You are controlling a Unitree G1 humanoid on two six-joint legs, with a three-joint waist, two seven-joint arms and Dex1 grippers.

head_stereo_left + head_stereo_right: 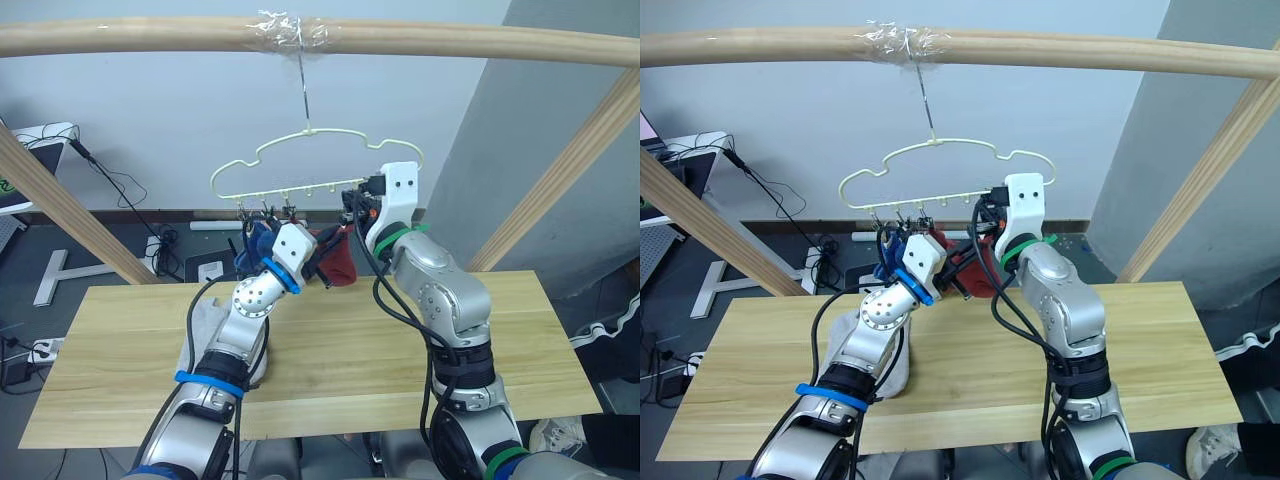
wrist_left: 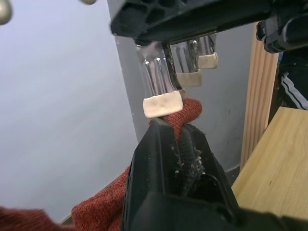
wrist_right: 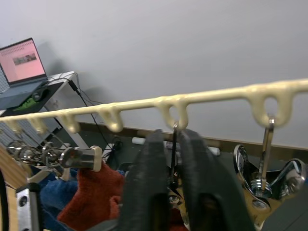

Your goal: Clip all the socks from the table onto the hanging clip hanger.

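- The left gripper (image 2: 180, 144) is clamped narrow on the edge of a rust red sock (image 2: 190, 111), lifting it to just under a metal clip (image 2: 161, 91) with a pale pad.
- Two more clips hang in a row just behind that one; their tops are cut off by the dark body across the view.
- The right gripper (image 3: 169, 159) is pinched on a clip's wire stem, right beneath the clip hanger (image 3: 173, 102) bar.
- One free clip (image 3: 267, 180) hangs just beside its fingers.
- A blue sock (image 1: 258, 240) hangs beside the left gripper, mostly hidden behind it.
- One grey sock (image 1: 205, 322) lies on the table (image 1: 340, 350) under the left forearm, partly covered.
- The hanger's hook hangs from a taped wooden pole (image 1: 450, 42) above both grippers.
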